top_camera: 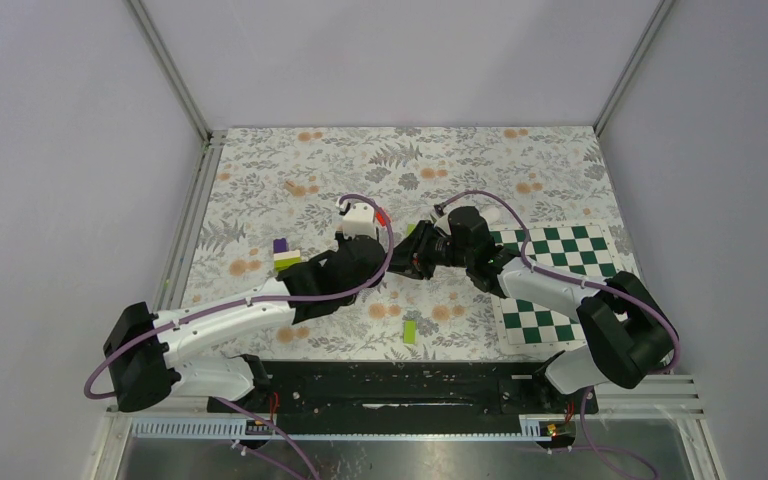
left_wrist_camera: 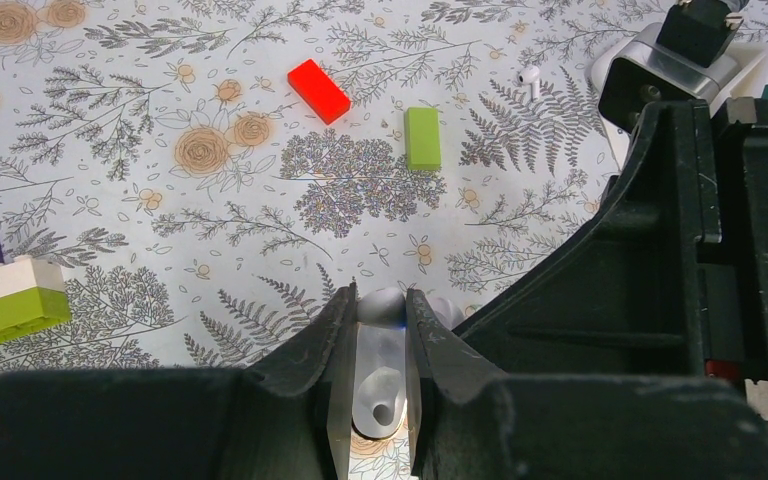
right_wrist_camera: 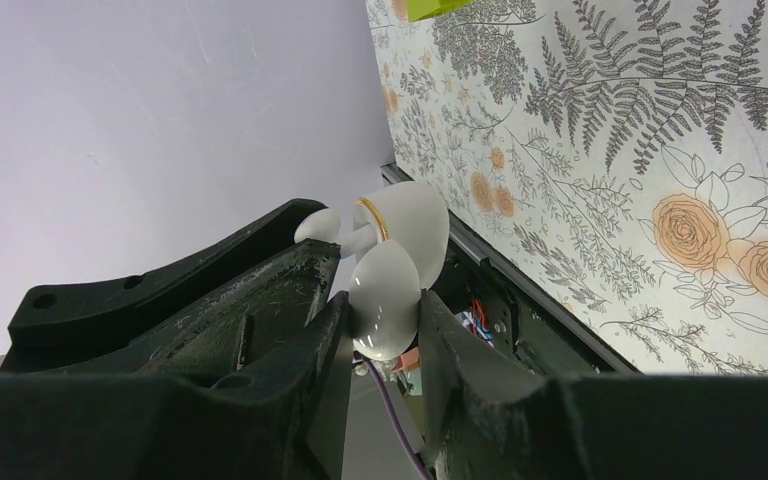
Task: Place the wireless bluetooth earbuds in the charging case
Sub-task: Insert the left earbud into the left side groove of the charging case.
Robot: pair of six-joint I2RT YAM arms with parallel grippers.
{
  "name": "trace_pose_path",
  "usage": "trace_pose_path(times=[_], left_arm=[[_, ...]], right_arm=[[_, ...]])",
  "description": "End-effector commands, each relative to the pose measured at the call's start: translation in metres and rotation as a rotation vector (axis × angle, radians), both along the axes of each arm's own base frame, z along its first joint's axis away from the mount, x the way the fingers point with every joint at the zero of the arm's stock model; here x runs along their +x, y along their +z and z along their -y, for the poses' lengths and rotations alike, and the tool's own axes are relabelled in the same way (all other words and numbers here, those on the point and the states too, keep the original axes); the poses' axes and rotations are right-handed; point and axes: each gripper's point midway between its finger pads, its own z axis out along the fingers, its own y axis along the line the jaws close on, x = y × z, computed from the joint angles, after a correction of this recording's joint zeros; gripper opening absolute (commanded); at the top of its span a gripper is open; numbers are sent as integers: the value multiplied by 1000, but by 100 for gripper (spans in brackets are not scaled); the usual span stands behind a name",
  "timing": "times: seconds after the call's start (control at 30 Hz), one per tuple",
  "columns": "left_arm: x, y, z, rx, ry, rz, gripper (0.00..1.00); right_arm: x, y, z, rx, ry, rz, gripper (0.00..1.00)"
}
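Note:
My right gripper (right_wrist_camera: 385,310) is shut on the open white charging case (right_wrist_camera: 392,285) and holds it above the table, lid up with a gold hinge ring. My left gripper (left_wrist_camera: 392,305) is shut on a small white earbud (left_wrist_camera: 390,303). In the right wrist view that earbud (right_wrist_camera: 318,225) sits at the case's opening, beside the left finger (right_wrist_camera: 210,260). In the top view the left gripper (top_camera: 374,249) and right gripper (top_camera: 413,257) meet tip to tip mid-table, hiding the case. A second earbud (left_wrist_camera: 530,76) lies loose on the table.
A red block (left_wrist_camera: 318,90) and a lime-green block (left_wrist_camera: 422,138) lie just beyond the grippers. A purple, white and green block stack (top_camera: 285,255) stands at the left. Another green block (top_camera: 410,330) lies near the front. A checkered mat (top_camera: 560,280) covers the right side.

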Motion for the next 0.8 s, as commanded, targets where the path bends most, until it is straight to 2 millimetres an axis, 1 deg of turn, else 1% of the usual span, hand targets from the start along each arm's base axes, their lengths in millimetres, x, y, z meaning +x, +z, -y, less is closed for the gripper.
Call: trace_pose_path(times=[0.0,0.1,0.27,0.5,0.77], left_arm=[[-3,5,2,-13,-11,14,19],[-4,7,4,-14,-17,5,23],[-5,10,6,-13,-21,-11,25],[-3,11,7,1,-16,-13,32],[-4,12,12,-16,-21,-25,33]], right_arm=[[3,35,-4,72,8,90,0],[3,36,-5,68,11,94,0],[4,33,-5,60,9,92,0],[4,30,-5,70,9,88,0],[3,29,-4,73,2,89,0]])
